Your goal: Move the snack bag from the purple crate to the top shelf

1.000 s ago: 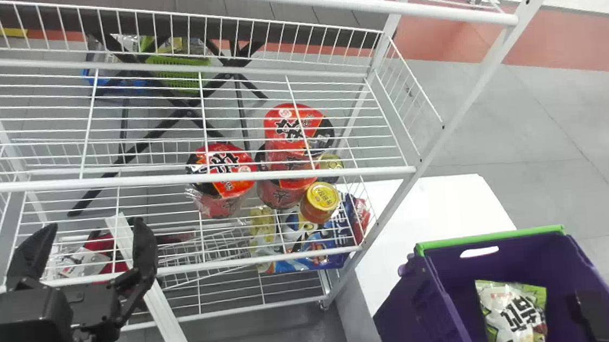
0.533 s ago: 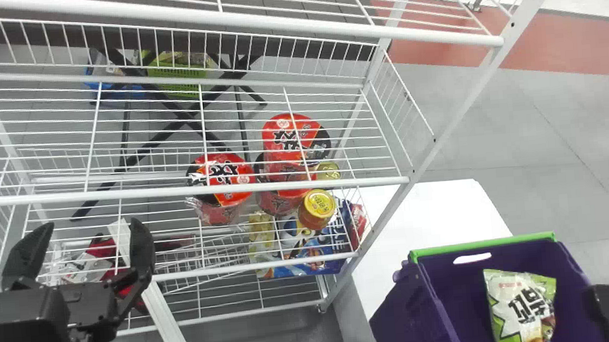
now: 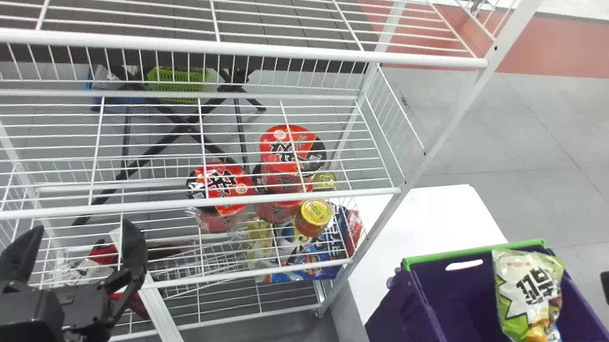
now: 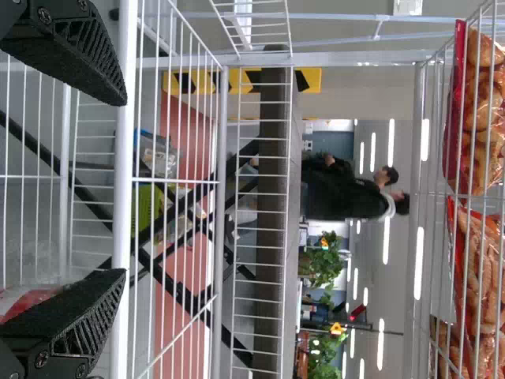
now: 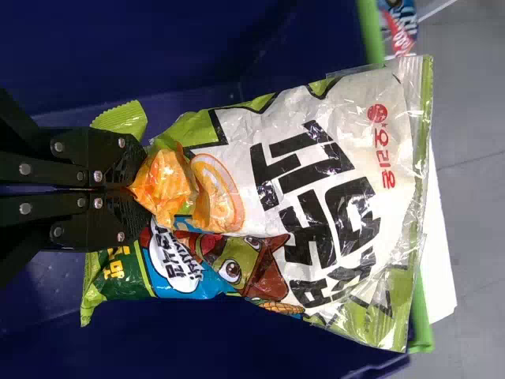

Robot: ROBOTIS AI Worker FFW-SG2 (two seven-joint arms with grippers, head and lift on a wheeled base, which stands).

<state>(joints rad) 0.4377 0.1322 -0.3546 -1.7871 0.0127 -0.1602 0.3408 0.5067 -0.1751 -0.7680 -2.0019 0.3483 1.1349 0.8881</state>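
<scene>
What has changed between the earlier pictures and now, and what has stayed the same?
The snack bag, held by the right gripper, has risen within the purple crate and now overlaps the green rim in the head view. The rack now sits lower in that view. The left gripper stays open; the red cups stay put on the rack.

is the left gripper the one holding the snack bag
No, the snack bag is pinched in the right gripper, while the left gripper stands open.
</scene>
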